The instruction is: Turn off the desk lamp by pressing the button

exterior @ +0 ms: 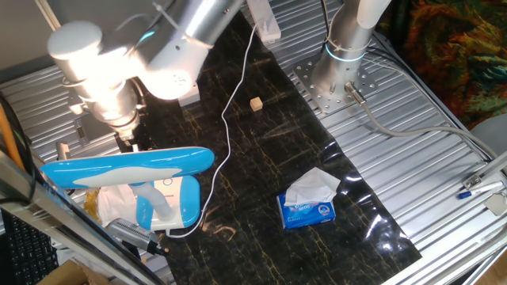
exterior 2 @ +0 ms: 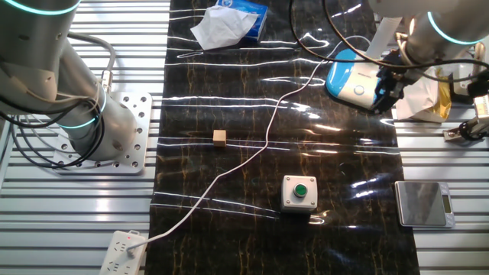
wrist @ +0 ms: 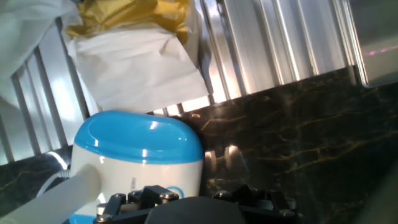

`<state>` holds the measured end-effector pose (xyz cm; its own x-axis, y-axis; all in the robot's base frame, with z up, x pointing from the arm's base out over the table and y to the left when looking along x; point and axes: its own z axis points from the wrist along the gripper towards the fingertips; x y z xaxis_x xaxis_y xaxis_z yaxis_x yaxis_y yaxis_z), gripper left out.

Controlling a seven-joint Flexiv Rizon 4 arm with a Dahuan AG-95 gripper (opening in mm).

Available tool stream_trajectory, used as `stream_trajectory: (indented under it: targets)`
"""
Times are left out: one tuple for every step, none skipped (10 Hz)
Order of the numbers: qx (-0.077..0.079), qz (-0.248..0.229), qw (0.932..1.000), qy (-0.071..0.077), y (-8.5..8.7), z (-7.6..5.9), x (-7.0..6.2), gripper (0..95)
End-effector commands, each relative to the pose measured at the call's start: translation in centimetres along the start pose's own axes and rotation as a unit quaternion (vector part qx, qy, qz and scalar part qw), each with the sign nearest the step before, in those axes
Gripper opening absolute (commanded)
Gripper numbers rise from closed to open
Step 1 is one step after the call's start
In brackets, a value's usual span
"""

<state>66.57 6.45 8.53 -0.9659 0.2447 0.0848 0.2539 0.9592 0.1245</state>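
Observation:
The desk lamp is sky-blue and white. Its long oval head (exterior: 127,168) lies level above its rounded base (exterior: 168,203) at the left of the dark mat. In the other fixed view the base (exterior 2: 350,79) sits at the mat's far right. My gripper (exterior: 131,143) hangs just behind the lamp head, close over the base's edge (exterior 2: 386,85). In the hand view the base (wrist: 140,152) fills the lower left. A blue ring mark (wrist: 175,190) shows on it beside the gripper's dark body (wrist: 186,205). The fingertips are hidden. The thin white cord (exterior: 231,95) runs up to a power strip (exterior: 265,20).
A blue tissue pack (exterior: 309,207) and a small wooden cube (exterior: 255,104) lie on the mat. A grey box with a green button (exterior 2: 299,192) and a small scale (exterior 2: 422,203) sit near the front. White and yellow bags (wrist: 140,65) lie right beside the lamp base.

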Motion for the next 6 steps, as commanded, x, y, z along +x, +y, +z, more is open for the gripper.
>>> stream_trajectory:
  targets:
    - [-0.001, 0.000, 1.0000, 0.007, 0.1, 0.7, -0.2, 76.0]
    - [0.002, 0.000, 0.9999, 0.010, 0.0, 1.1, -0.1, 76.0]
    - [0.002, 0.000, 0.9999, 0.010, 0.0, 1.6, -0.1, 76.0]
    - [0.002, 0.000, 0.9999, 0.010, 0.0, 1.8, 0.0, 76.0]
    - [0.002, 0.000, 0.9999, 0.012, 0.0, 2.2, 0.0, 76.0]
    - [0.006, 0.000, 0.9999, 0.012, 0.0, 2.7, 0.2, 76.0]
